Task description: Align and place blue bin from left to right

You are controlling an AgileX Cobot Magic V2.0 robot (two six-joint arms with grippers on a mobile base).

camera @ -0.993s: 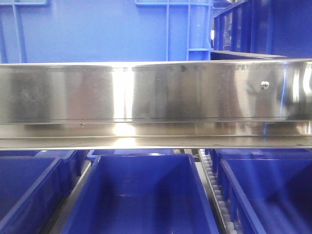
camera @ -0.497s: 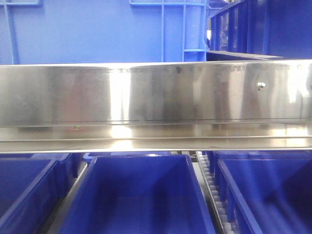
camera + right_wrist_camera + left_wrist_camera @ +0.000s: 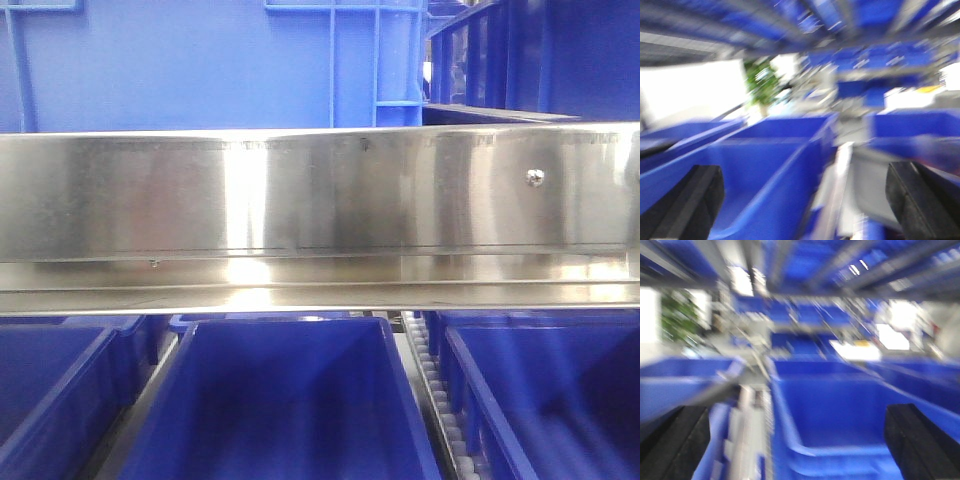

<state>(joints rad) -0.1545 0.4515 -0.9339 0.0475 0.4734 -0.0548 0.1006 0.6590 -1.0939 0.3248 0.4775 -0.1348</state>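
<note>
Front view: a steel beam (image 3: 320,200) is spanning the whole frame. It is hiding the back of the lower shelf. Upper bins (image 3: 200,60) are standing behind and above it.

Below the beam three open-topped blue bins are sitting side by side. The centre bin (image 3: 290,400) is lying between the left bin (image 3: 50,390) and the right bin (image 3: 540,390). Rollers (image 3: 435,400) are running along the gap on its right side.

Centre bin: mouth is facing up and the long axis is running front to back into the rack. Its side walls are looking roughly square to the beam. The right bin is appearing slightly skewed, though it is cropped, so I am not certain.

Progress, my judgement: no bin is being held or lifted. The row is looking partly ordered, but gaps between the bins are uneven. Squaring and closing up from the left is likely what is left. How many are already set, I cannot tell.

Wrist views are both heavily blurred. The left gripper (image 3: 800,440) is hanging with jaws wide apart and nothing clamped, a bin lying ahead of it. The right gripper (image 3: 805,205) is likewise spread and empty, facing along another bin's wall.

A small screw (image 3: 536,177) is sitting at the beam's right end.
</note>
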